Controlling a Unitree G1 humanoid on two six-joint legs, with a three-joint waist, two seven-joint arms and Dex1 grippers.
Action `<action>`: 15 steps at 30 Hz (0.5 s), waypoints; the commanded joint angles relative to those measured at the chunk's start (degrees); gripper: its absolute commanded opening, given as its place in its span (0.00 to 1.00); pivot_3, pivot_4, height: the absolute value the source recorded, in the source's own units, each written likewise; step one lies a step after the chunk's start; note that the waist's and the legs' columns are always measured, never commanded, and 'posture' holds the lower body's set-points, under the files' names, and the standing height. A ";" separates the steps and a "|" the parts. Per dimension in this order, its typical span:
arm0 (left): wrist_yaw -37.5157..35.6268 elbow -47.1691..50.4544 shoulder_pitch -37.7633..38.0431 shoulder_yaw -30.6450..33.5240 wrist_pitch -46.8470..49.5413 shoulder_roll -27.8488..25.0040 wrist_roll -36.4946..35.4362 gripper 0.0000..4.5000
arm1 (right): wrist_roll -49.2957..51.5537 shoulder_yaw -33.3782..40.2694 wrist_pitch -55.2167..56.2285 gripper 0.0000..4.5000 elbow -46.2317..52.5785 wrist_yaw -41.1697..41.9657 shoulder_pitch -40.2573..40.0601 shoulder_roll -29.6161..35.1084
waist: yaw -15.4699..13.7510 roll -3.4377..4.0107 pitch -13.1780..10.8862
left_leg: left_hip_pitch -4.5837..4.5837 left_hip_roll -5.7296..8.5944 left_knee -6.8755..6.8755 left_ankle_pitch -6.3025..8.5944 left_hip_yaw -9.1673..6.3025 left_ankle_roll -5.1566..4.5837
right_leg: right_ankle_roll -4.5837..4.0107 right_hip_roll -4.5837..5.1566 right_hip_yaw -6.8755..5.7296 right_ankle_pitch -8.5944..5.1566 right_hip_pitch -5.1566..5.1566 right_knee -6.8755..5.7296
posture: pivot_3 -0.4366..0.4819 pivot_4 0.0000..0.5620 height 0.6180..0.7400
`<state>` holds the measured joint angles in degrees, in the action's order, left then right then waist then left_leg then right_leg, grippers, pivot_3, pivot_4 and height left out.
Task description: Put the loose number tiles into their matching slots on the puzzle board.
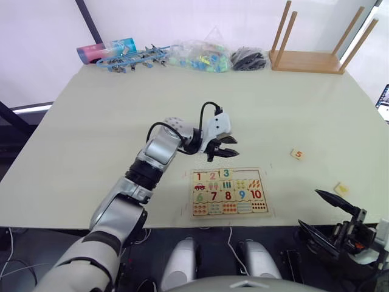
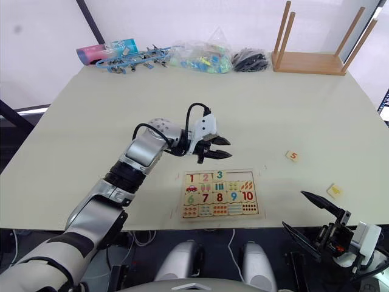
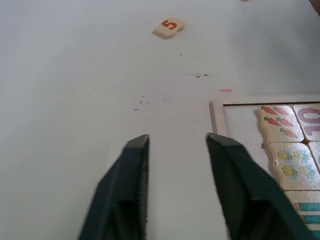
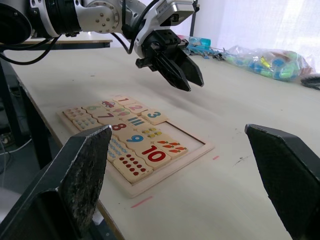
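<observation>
The puzzle board (image 1: 229, 193) lies flat near the tabletop's (image 1: 91, 134) near edge, about midway along it. Tiles 1, 2 and 3 sit in its top row; the 3 tile (image 1: 225, 174) lies slightly askew. The left pincer (image 1: 222, 148) hovers just above the board's far edge, fingers slightly apart and empty. The 5 tile (image 1: 296, 154) and another loose tile (image 1: 341, 188) lie toward the right edge. The right pincer (image 2: 316, 218), spread wide, hangs off the near edge.
</observation>
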<state>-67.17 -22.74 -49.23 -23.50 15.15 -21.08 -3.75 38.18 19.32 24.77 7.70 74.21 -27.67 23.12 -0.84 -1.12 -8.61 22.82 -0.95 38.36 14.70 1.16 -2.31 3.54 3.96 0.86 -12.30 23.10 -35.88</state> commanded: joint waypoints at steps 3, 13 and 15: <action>-5.32 -5.05 -2.15 -1.26 -7.20 0.41 1.68 0.04 | 0.16 0.61 1.20 1.00 1.44 -0.99 -0.78 -0.08 | -0.02 0.00 0.00 | 0.00 0.00 0.00 0.00 0.00 0.00 | 0.00 0.00 0.00 0.00 0.00 0.00 | 0.48 0.27 1.00; -9.88 -11.14 -3.10 -1.29 -13.24 1.07 4.00 0.04 | 0.17 0.65 1.39 1.00 2.44 -2.62 -1.45 -0.16 | -0.01 -0.01 0.00 | 0.01 0.00 0.00 0.00 0.00 0.00 | -0.01 0.00 0.00 0.00 0.00 0.00 | 0.48 0.27 1.00; -10.47 -10.68 -2.77 -1.16 -13.29 1.05 4.02 0.04 | 0.13 0.59 1.56 1.00 2.50 -2.76 -1.69 -0.23 | -0.01 -0.01 0.00 | 0.03 0.00 0.00 0.00 -0.02 0.00 | -0.01 0.00 0.00 0.00 0.00 0.00 | 0.48 0.27 1.00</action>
<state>-76.85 -34.52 -51.42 -25.30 2.73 -20.22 0.50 38.15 19.32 25.28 8.48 71.84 -28.76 22.88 -0.85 -1.12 -8.62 22.85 -0.95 38.36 14.71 1.14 -2.32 3.53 3.95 0.86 -12.30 23.11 -35.87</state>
